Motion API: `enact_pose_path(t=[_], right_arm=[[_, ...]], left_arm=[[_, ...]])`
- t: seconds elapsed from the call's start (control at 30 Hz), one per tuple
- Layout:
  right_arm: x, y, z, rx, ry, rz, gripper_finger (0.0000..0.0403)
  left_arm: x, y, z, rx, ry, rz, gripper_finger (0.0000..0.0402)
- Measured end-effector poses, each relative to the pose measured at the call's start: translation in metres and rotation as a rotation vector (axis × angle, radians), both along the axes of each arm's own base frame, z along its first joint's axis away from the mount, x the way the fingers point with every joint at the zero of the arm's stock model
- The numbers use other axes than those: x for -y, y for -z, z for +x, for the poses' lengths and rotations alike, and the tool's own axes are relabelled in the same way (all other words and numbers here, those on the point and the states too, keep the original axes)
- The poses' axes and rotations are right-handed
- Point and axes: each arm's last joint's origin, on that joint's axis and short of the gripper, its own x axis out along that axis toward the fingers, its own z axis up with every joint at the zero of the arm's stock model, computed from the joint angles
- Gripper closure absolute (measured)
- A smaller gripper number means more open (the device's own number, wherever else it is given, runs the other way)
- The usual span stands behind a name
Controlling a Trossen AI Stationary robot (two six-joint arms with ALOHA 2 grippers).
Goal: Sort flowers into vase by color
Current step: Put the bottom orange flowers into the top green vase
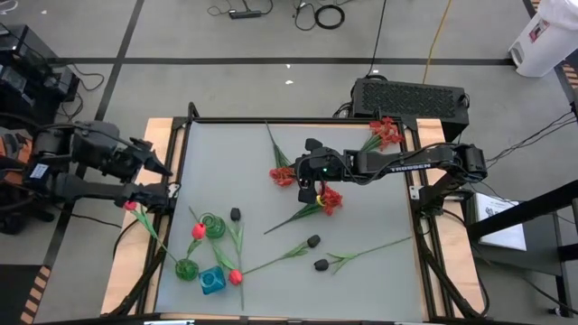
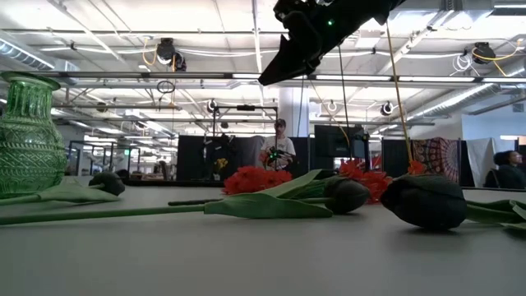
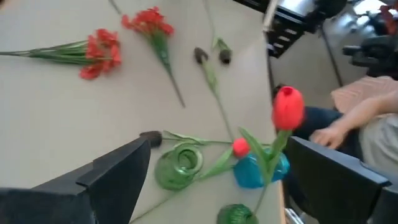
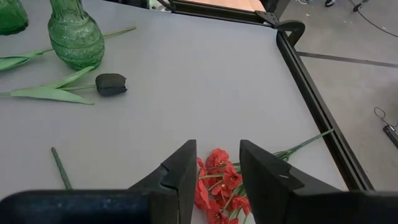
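right gripper (image 1: 312, 185): raised mid-table, fingers parted, empty, above a red frilly cluster (image 4: 219, 183) | right arm: reaches in from right edge | left gripper (image 1: 161, 169): wide open beside table's left edge, red tulip (image 3: 287, 107) near its fingers, ungripped | vases (image 1: 213, 226): near-left

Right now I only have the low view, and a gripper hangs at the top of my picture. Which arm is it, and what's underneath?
Observer: That's the right gripper, above the middle of the table, fingers apart and empty. A red frilly cluster lies on the table right beneath it.
Operator: And the other arm?
Observer: The left gripper is open at the table's left edge, close to a red tulip that stands in a green vase.
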Motion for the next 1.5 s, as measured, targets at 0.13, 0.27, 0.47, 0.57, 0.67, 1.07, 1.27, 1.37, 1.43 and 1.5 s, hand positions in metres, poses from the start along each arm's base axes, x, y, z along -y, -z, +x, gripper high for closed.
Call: enact_pose_path(t=[0.13, 0.27, 0.47, 0.57, 0.67, 1.07, 1.27, 1.37, 1.43, 1.5], right_arm=[[0.0, 0.0, 0.0, 0.0, 0.0, 0.0, 0.0289], [0.0, 0.0, 0.0, 0.0, 0.0, 0.0, 0.0289], [0.0, 0.0, 0.0, 0.0, 0.0, 0.0, 0.0289], [0.0, 0.0, 0.0, 0.0, 0.0, 0.0, 0.0289], [0.0, 0.0, 0.0, 0.0, 0.0, 0.0, 0.0289], [0.0, 0.0, 0.0, 0.0, 0.0, 0.0, 0.0289], [0.0, 0.0, 0.0, 0.0, 0.0, 0.0, 0.0289], [0.0, -0.001, 0.0, -0.007, -0.035, -0.056, 0.0289], [0.0, -0.001, 0.0, -0.014, -0.047, -0.074, 0.0289], [0.0, -0.001, 0.0, -0.014, -0.047, -0.074, 0.0289]], left_arm=[[-0.004, -0.001, -0.004, 0.0, -0.115, 0.123, 0.0023], [-0.009, 0.002, -0.014, -0.047, -0.254, 0.294, 0.0023], [-0.012, 0.006, -0.039, -0.031, -0.401, 0.436, 0.0023], [-0.01, 0.008, -0.059, 0.028, -0.452, 0.447, 0.0023], [-0.008, 0.012, -0.08, 0.116, -0.507, 0.422, 0.0023], [-0.002, 0.033, -0.131, 0.32, -0.599, 0.37, 0.0023], [-0.002, 0.04, -0.134, 0.324, -0.597, 0.373, 0.0023], [-0.002, 0.043, -0.13, 0.305, -0.593, 0.375, 0.0023], [-0.003, 0.045, -0.125, 0.286, -0.589, 0.378, 0.0023], [-0.004, 0.049, -0.12, 0.262, -0.585, 0.381, 0.0023]])
